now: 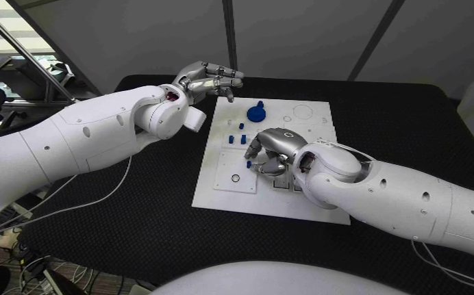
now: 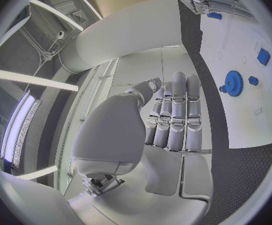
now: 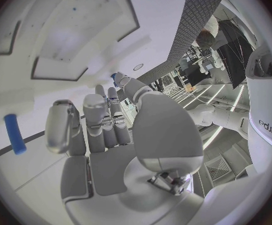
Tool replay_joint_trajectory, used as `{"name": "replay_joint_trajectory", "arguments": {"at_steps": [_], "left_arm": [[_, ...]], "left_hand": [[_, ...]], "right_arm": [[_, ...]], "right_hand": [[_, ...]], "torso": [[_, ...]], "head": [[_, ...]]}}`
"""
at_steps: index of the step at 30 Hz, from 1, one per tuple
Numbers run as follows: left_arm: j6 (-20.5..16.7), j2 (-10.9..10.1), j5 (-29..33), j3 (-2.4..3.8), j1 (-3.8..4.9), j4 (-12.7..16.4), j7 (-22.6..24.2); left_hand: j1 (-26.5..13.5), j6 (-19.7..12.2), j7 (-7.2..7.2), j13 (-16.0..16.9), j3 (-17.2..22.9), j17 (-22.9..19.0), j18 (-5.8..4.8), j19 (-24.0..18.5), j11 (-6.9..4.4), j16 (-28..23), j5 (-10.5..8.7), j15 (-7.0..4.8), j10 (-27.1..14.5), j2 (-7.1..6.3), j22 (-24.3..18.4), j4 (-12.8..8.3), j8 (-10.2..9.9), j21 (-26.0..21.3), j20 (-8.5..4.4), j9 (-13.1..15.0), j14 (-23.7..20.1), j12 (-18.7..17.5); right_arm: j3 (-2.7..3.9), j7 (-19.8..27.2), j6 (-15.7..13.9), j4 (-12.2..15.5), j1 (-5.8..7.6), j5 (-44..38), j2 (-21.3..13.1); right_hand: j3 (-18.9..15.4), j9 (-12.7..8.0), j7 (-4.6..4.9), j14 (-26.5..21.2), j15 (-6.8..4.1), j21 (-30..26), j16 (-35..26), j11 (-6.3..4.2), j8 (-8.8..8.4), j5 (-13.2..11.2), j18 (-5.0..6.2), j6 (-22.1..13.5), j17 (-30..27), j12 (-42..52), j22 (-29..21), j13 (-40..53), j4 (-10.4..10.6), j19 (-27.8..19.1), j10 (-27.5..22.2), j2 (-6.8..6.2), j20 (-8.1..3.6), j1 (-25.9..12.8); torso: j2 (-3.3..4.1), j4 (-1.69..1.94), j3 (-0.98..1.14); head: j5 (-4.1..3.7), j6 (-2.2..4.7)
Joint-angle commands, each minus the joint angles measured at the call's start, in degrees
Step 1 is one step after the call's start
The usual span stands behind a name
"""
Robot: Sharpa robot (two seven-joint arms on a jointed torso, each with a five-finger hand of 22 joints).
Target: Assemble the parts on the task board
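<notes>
The white task board (image 1: 222, 189) lies in the middle of the black table. On its far part lie a blue gear (image 1: 256, 112) and a few small blue pegs (image 1: 238, 139). My right hand (image 1: 272, 152) is bent down over the board's middle, fingertips close to the surface. In the right wrist view a small blue part (image 3: 115, 77) shows near its fingertips, not held, and another blue peg (image 3: 13, 133) lies on the board beside the fingers. My left hand (image 1: 209, 79) hovers over the board's far left corner and holds nothing; the gear (image 2: 234, 83) lies to its right.
Black table (image 1: 118, 220) runs all round the board, with room on both sides. Grey cables (image 1: 59, 209) trail across its left part. Several round outlines mark the board's far right.
</notes>
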Motion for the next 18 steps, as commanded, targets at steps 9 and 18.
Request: {"name": "replay_joint_trajectory", "arguments": {"at_steps": [9, 18], "left_arm": [[0.9, -0.1, 0.3, 0.02, 0.09, -0.1, 0.0], [1.1, -0.4, 0.3, -0.12, 0.09, -0.2, -0.1]], "left_hand": [[-0.1, 0.0, 0.45, 0.1, -0.2, -0.1, -0.74, -0.4, 0.13, -0.2, 0.07, 0.27, -0.3, 0.63, -0.1, -0.2, -0.3, -0.3, 0.03, -0.1, 0.2, -0.2], [-0.1, 0.0, 0.45, 0.1, -0.2, -0.1, -0.74, -0.4, 0.13, -0.2, 0.07, 0.27, -0.3, 0.63, -0.1, -0.2, -0.3, -0.3, 0.03, -0.1, 0.2, -0.2]], "right_arm": [[0.2, 0.7, -7.9, 5.5, 0.14, 0.0, -5.1], [3.88, -3.5, -3.9, 6.2, 0.66, 0.4, -10.6]], "right_hand": [[-0.7, 0.1, -0.11, 0.0, 0.15, 0.1, -0.3, -0.32, 0.08, -0.1, 0.52, -0.2, -0.3, 0.7, 0.3, 0.2, 0.0, -0.1, 0.0, -0.72, 0.14, 0.2], [-1.6, 0.2, -0.09, 0.1, 0.1, 0.3, -0.1, -0.38, 0.16, 0.1, 0.45, 0.3, -0.4, 1.0, 0.6, 0.2, -0.1, 0.1, -0.1, -1.41, 0.1, 0.2]], "torso": [[-0.03, -0.01, 0.01], [-0.11, -0.22, -0.09]], "head": [[-0.2, 0.4], [-1.27, 1.22]]}}
